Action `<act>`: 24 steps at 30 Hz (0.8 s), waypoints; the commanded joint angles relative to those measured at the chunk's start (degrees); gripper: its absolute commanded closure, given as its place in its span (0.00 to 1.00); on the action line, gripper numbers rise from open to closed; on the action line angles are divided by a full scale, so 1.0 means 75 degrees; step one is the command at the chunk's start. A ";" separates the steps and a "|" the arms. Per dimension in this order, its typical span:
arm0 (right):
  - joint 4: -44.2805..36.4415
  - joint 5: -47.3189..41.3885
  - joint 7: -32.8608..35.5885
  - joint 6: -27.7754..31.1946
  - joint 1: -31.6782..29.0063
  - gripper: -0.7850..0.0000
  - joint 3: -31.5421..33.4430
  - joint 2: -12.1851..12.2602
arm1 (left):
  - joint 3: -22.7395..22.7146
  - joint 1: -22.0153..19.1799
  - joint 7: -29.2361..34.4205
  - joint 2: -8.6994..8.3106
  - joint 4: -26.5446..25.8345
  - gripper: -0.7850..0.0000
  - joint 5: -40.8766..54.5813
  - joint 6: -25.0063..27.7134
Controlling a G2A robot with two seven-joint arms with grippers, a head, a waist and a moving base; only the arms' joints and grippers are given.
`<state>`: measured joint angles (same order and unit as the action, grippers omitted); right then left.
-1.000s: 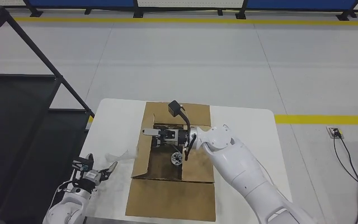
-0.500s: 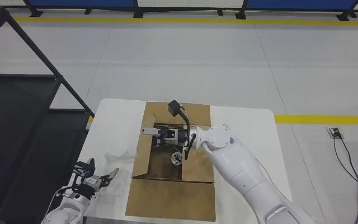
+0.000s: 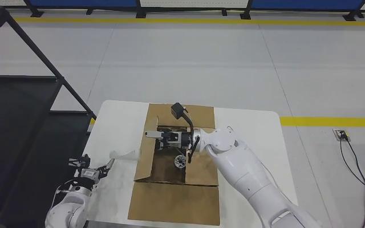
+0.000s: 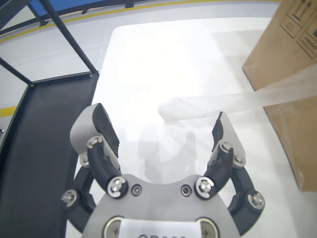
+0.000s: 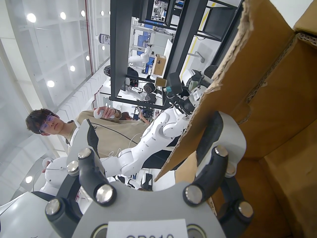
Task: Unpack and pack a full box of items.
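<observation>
Plainly one corrugated brown cardboard box [image 3: 174,202] stands open on the white surface [image 3: 256,128]; its ragged flap [image 5: 223,75] edge runs between the right gripper's [image 5: 151,125] parted jaws, against one finger; the left gripper [image 4: 159,113], jaws apart, hovers near one clear crinkled film [image 4: 198,107] beside the box.

White table amid a marked floor, seen from above.
The white table [image 3: 251,121] sits at lower centre, with a black rack platform [image 3: 28,148] just beside it on the left. One yellow floor line [image 3: 171,20] crosses the top and another [image 3: 319,121] the right. Blue barrier panels [image 3: 80,3] line the top edge. At the right edge is a floor socket [image 3: 340,135] with a black cable [image 3: 351,159].
</observation>
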<state>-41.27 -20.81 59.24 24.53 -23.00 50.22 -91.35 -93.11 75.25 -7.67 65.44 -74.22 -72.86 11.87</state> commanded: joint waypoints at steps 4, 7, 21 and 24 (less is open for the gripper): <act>-0.0004 0.0003 0.0030 0.0008 -0.0033 0.00 0.0062 0.0012 | 0.0009 0.0012 -0.0044 0.0044 -0.0019 0.00 0.0369 -0.0214; -0.0007 0.0021 0.0049 0.0014 -0.0048 0.00 0.0090 0.0018 | 0.0009 0.0079 -0.0125 0.0029 -0.0055 0.00 0.0345 0.0089; -0.0656 0.0463 -0.0612 0.0051 -0.0210 0.00 -0.0086 -0.0075 | -0.0406 0.1782 -0.1605 -0.0101 -0.2274 0.00 -0.0476 0.1332; -0.0825 0.0578 -0.1104 -0.0058 -0.0240 0.00 -0.0207 -0.0155 | -0.0477 0.2217 -0.1726 -0.0143 -0.2999 0.00 -0.1069 0.1495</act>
<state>-47.17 -16.63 52.21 24.43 -24.79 48.96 -92.31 -96.63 90.67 -20.31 64.43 -94.65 -79.24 22.90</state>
